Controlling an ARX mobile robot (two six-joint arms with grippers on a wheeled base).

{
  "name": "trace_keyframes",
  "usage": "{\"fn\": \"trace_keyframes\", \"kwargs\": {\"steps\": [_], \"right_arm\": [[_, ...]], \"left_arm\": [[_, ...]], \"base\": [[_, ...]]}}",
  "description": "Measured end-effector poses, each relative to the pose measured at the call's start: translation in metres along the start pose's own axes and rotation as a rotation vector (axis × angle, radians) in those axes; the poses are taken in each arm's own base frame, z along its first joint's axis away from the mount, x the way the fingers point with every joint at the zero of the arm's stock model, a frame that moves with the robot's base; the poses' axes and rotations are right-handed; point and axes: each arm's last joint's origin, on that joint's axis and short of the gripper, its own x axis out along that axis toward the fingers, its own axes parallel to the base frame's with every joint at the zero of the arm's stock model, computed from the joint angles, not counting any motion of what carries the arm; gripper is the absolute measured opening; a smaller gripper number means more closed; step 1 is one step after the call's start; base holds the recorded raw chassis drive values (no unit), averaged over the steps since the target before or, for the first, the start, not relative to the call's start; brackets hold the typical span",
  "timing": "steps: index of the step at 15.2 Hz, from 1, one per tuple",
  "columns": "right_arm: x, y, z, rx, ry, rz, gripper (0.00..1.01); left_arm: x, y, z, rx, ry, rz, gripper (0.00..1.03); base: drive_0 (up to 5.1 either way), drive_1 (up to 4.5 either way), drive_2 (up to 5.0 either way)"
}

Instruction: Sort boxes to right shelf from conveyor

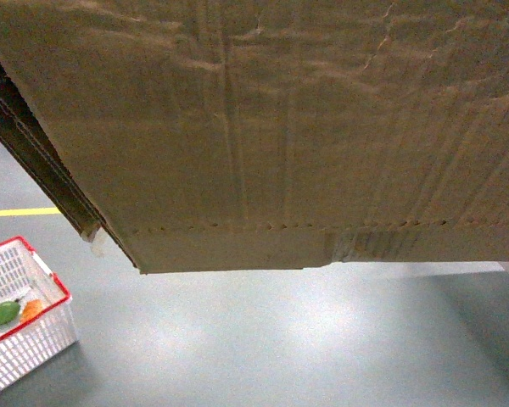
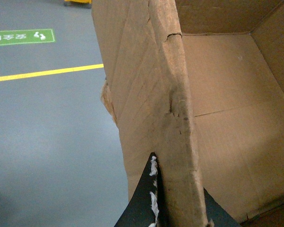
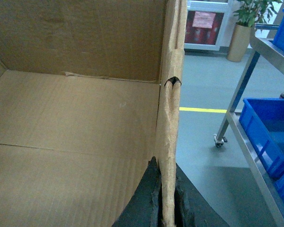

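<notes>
From my station, the head camera was almost filled by the box (image 1: 271,127), its brown corrugated wall held up close in front of the lens, with the perforated line running across near its lower edge and a strip of grey floor (image 1: 280,339) showing below it. At the lower left of that view stood a white basket (image 1: 25,339) with a red rim, holding something green and something orange that I could not identify, and a yellow line (image 1: 17,212) crossed the floor behind it. On the left wrist camera I saw the left gripper (image 2: 173,208) clamped on the box's ragged left wall, one dark finger outside and one inside, the torn cardboard edge pinched between them; a green floor sign (image 2: 21,37) lay beyond on the floor. The right wrist camera showed the same on the other side: the right gripper (image 3: 166,203) was closed on the box's right wall, fingers pressed to either face of the cardboard, with the bare interior of the box open to the left. To the right of that wall stood a metal rack (image 3: 246,137) on casters, carrying blue crates (image 3: 270,127), and a potted plant (image 3: 244,28) stood farther back. The box hung between both arms, clear of the floor.
</notes>
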Motion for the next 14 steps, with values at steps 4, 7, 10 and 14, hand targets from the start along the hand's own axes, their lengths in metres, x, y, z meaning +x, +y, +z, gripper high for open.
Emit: {"fn": "trace_keyframes", "kwargs": {"steps": [4, 7, 10, 14], "right_arm": [[0.0000, 0.0000, 0.0001, 0.000, -0.002, 0.000, 0.03], [0.0001, 0.0000, 0.0000, 0.000, -0.001, 0.000, 0.03], [0.0001, -0.0001, -0.0001, 0.000, 0.000, -0.001, 0.03], [0.0001, -0.0001, -0.0002, 0.000, 0.001, -0.001, 0.03]], "left_arm": [[0.0000, 0.0000, 0.0000, 0.000, 0.000, 0.000, 0.04], [0.0000, 0.0000, 0.0000, 0.000, 0.000, 0.000, 0.04], [0.0003, -0.0006, -0.0003, 0.001, 0.001, -0.002, 0.04], [0.0003, -0.0007, -0.0003, 0.001, 0.001, -0.002, 0.04]], "base": [[-1.6, -1.85, -1.3], [-1.6, -2.66, -0.6], [-1.6, -2.66, -0.6], [-4.2, -2.37, 1.9]]}}
